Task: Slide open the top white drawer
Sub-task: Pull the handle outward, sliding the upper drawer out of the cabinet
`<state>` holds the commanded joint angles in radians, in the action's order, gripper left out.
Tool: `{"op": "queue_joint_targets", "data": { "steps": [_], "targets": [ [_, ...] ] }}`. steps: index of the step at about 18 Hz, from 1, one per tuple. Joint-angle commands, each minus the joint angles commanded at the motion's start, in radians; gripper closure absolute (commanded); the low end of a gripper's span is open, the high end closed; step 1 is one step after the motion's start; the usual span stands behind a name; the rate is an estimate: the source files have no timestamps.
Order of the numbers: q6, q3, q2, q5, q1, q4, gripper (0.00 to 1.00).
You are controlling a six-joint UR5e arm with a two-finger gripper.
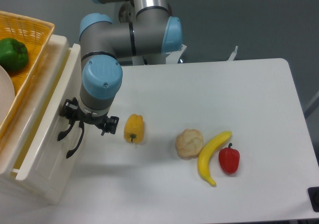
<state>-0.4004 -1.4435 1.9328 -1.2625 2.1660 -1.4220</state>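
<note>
At the left edge a yellow wicker basket (30, 39) holding a green pepper (12, 54) is sitting on top of the cabinet (30, 184), and the top white drawer (47, 116) is standing partly pulled out, showing a narrow gap along its upper edge. The gripper (75, 125) is pressing against the drawer front at the curved black handle (70, 136), its fingers spread open at the handle, with the arm (107, 49) reaching down from above. To the right, on the white table (199, 89), a yellow pepper (134, 128), a cauliflower (189, 143), a banana (210, 157) and a red pepper (229, 159) are lying in that order, the last three close together
</note>
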Motion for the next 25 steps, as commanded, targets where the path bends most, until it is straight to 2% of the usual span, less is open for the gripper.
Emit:
{"op": "queue_joint_targets", "data": {
  "steps": [25],
  "targets": [
    [-0.094, 0.023, -0.002, 0.000, 0.110, -0.003, 0.00]
  ]
}}
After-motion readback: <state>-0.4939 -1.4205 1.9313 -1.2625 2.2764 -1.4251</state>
